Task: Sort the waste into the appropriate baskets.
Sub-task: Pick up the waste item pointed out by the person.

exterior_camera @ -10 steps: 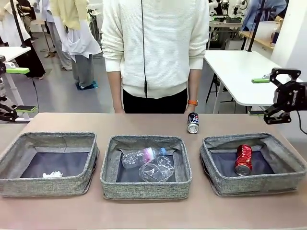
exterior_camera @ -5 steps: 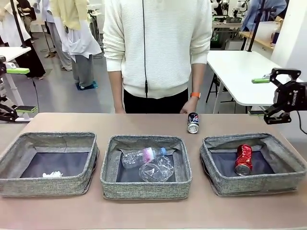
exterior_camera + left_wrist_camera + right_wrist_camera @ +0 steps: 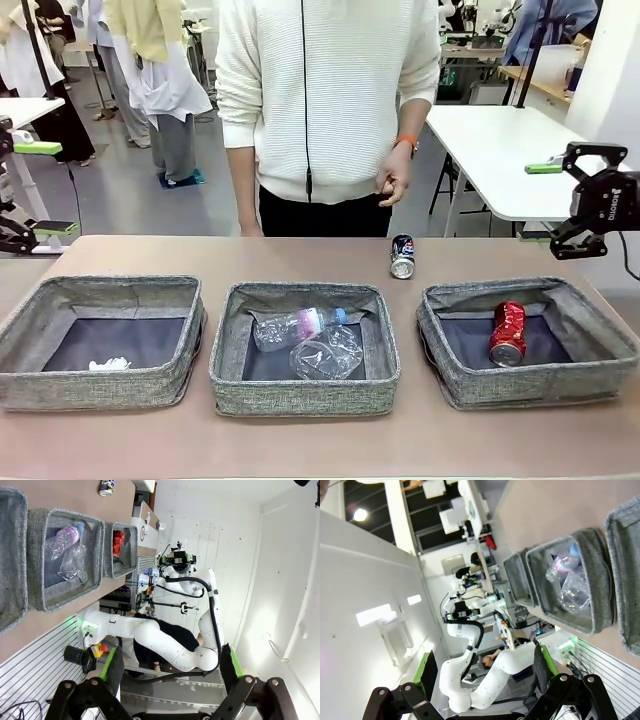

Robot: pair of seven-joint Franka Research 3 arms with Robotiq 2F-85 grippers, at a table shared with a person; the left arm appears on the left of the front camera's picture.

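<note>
Three grey baskets stand in a row: left (image 3: 100, 390), middle (image 3: 300, 396), right (image 3: 530, 386). Crumpled white paper (image 3: 108, 364) lies in the left one. The clear bottle (image 3: 295, 326) and clear cup (image 3: 330, 353) lie in the middle one, also seen as bottle (image 3: 62, 537) and cup (image 3: 575, 592). A crushed red can (image 3: 507, 333) rests in the right one. The dark can (image 3: 402, 256) lies on the table behind them. My left gripper (image 3: 45, 188) hangs open at the left edge, my right gripper (image 3: 549, 207) open at the right edge, both away from the waste.
A person in a white sweater stands at the far side, one hand (image 3: 394, 185) held at waist height above the dark can. Bare table lies in front of and behind the baskets. A white table (image 3: 500, 150) stands behind on the right.
The person's hand has risen from just above the dark can to waist height. Both grippers and all the waste stay where they were.
</note>
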